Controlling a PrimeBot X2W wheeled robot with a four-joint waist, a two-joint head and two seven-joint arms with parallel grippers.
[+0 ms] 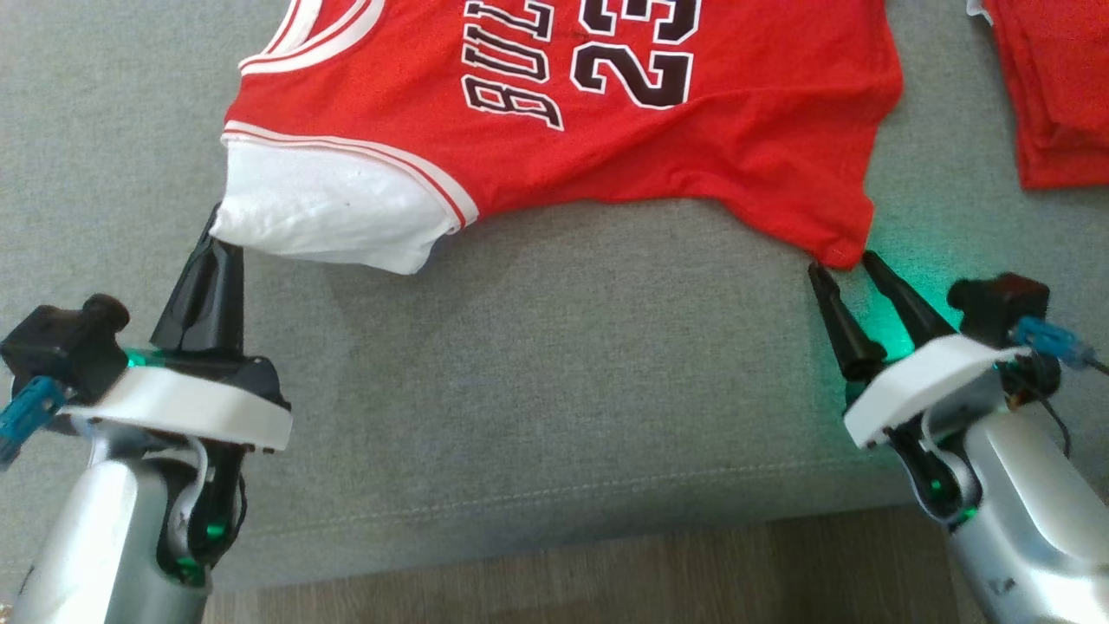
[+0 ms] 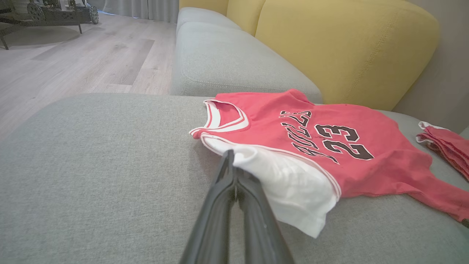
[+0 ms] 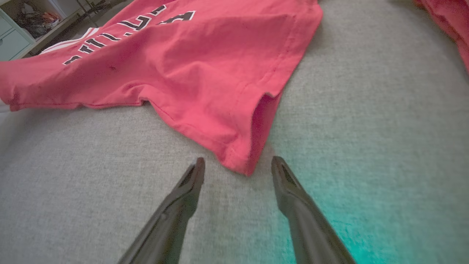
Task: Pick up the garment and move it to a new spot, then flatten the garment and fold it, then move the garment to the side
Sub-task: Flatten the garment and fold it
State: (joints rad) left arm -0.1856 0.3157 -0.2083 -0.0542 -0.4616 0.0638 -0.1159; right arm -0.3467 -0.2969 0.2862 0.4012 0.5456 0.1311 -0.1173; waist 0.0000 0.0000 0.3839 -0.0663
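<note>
The jersey (image 1: 736,130) lay spread on the grey cushion (image 1: 554,347), chest up. Its number 23 and black lettering read sideways in the head view. Its collar lay toward the robot's left and its hem toward the right.

The left gripper (image 1: 215,232) had its fingers pressed together at the near edge of the white sleeve (image 1: 329,208). In the left wrist view the closed tips (image 2: 229,156) met that sleeve (image 2: 293,183) at its outer edge. A pinch of cloth seemed caught between them, though the fingers hid the contact itself.

The right gripper (image 1: 842,263) stood spread, holding nothing. In the right wrist view its two fingers (image 3: 239,163) flanked the jersey's (image 3: 205,73) near hem corner, which lay slack on the cushion (image 3: 366,110) between and just ahead of the tips. A green glow tinted the fabric beside that gripper.

A second red cloth (image 1: 1057,87) lay folded on the cushion to the far right, apart from the jersey. A yellow backrest (image 2: 348,47) rose behind the seat, and the wood floor (image 1: 606,581) showed below the cushion's front edge.
</note>
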